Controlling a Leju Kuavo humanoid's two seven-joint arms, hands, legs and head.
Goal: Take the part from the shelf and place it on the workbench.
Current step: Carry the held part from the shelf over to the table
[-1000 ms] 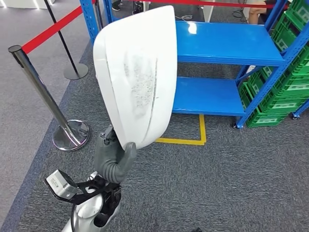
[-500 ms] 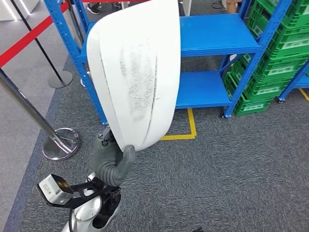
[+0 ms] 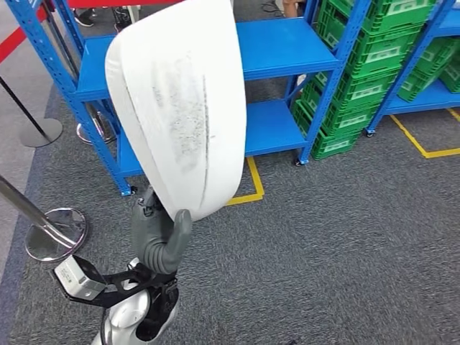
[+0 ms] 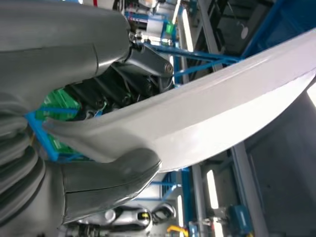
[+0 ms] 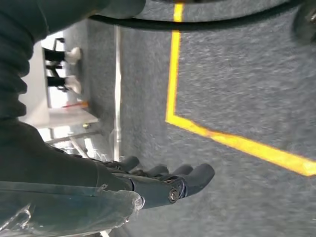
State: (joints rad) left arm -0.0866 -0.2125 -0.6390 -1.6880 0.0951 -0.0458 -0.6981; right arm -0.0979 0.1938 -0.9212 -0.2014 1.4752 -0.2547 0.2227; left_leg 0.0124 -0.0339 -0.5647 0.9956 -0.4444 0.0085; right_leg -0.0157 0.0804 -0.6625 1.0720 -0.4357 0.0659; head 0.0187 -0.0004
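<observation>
In your left hand stands upright a large white curved plastic shell part, clamped at its lower edge, with grey scuffs; your right hand hangs empty, its fingers loosely apart.

Left robot hand: grey ribbed wrist cover, thick grey thumb, darker fingers. Silver forearm, black bracket. Right robot hand: dark fingers, visible screw.

Floor: grey carpet w/ yellow tape lines.
Shelf: blue rack, stands on carpet; both visible boards bare.
Crates: green, stacked, beside rack.
Stanchion base: chrome, on carpet nr rack.
</observation>
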